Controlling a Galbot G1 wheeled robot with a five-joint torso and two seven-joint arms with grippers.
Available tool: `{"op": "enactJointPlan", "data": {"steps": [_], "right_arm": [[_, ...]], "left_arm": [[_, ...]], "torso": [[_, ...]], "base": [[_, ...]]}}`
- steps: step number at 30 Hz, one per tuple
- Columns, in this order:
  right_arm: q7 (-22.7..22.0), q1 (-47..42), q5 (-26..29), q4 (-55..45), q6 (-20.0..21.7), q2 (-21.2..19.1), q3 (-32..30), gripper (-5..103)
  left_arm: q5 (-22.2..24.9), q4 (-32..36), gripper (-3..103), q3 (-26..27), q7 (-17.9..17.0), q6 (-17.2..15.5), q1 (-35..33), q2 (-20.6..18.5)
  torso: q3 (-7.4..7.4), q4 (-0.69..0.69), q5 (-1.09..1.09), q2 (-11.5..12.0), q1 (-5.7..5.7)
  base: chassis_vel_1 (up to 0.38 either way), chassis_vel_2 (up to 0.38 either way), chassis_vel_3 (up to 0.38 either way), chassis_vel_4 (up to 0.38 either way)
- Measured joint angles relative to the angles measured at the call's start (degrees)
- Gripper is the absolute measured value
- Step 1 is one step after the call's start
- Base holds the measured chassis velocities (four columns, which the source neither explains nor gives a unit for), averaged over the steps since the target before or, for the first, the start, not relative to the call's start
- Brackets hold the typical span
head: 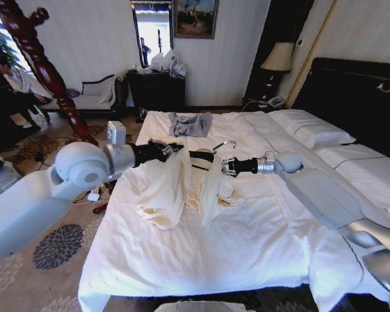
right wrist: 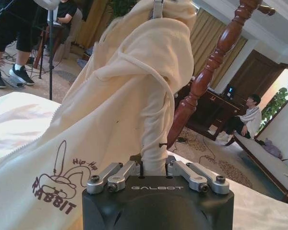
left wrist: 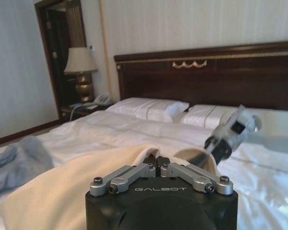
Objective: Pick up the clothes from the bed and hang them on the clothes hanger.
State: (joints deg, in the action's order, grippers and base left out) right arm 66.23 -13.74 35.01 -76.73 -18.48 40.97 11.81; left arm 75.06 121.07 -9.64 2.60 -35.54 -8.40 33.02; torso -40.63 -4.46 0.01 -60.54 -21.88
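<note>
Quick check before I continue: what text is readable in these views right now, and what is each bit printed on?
"GALBOT": on the left gripper's black housing, left wrist view.
"GALBOT": on the right gripper's black housing, right wrist view.
"Hip Hop": dark print on the cream clothes, beside a rabbit outline.
"RABBIT": the same print, below the outline.
Nothing else is readable.

White bed (head: 247,247), grey garment (head: 190,123), pillows (head: 312,132).

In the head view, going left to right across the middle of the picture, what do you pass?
Wooden pole stand → left gripper shut on the cream clothes → black hanger → right gripper pinching the clothes → white pillows → black headboard.
</note>
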Motion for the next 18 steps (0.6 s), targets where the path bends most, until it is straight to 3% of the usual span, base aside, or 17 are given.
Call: {"op": "enactJointPlan", "data": {"steps": [12,16,18], "right_arm": [[1.5,-0.7,-0.2,0.1,-1.2,-0.7,-1.3,19],[1.9,-0.6,0.0,1.0,-1.4,-0.9,-1.6,19],[1.9,-0.6,0.1,1.3,-1.4,-1.0,-1.6,19]], "left_arm": [[-0.2,-3.0,-1,-2.7,0.0,1.7,1.1,2.7],[1.2,-1.4,21,1.2,-0.7,-0.3,-1.2,1.9],[2.4,-0.3,21,3.4,-1.0,-1.7,-2.4,1.2]], "torso": [[0.00,0.00,0.00,0.0,0.00],[0.00,0.00,-0.01,0.0,0.00],[0.00,0.00,0.00,0.0,0.00]], "base": [[0.000,0.000,0.000,0.000],[0.000,0.000,0.000,0.000],[0.000,0.000,0.000,0.000]]}}
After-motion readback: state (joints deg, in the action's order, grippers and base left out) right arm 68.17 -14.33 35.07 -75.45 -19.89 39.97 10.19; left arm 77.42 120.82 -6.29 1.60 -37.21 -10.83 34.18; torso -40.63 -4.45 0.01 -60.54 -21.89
